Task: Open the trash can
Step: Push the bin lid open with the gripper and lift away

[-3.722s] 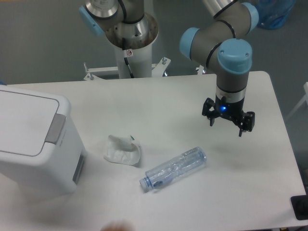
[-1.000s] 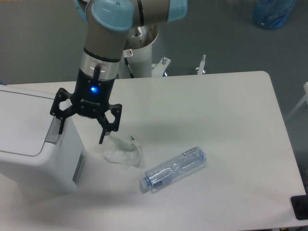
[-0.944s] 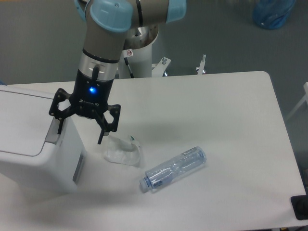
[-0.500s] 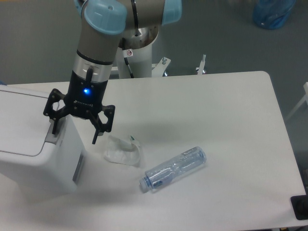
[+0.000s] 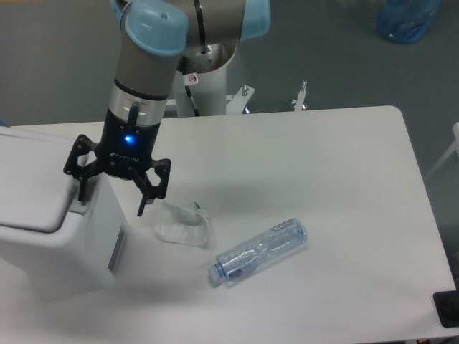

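The trash can [image 5: 72,251] is a large white boxy bin at the table's left edge, partly cut off by the frame. Its flat white lid [image 5: 29,186] faces up. My gripper [image 5: 111,204] is open and points down at the can's right top edge. Its left finger [image 5: 80,188] stands on the lid's right rim, where the grey push tab is partly hidden behind it. Its right finger [image 5: 145,197] hangs outside the can's right wall. A thin dark gap shows under the lid's right edge.
A crumpled white tissue [image 5: 183,223] lies just right of the can. A clear plastic bottle [image 5: 262,251] lies on its side further right. The arm's base column [image 5: 204,79] stands behind the table. A dark object [image 5: 448,308] sits at the frame's lower right corner.
The gripper crossed from the table's right side to the trash can. In the last second it shifted slightly left onto the lid's right rim, and the grey tab still partly shows.
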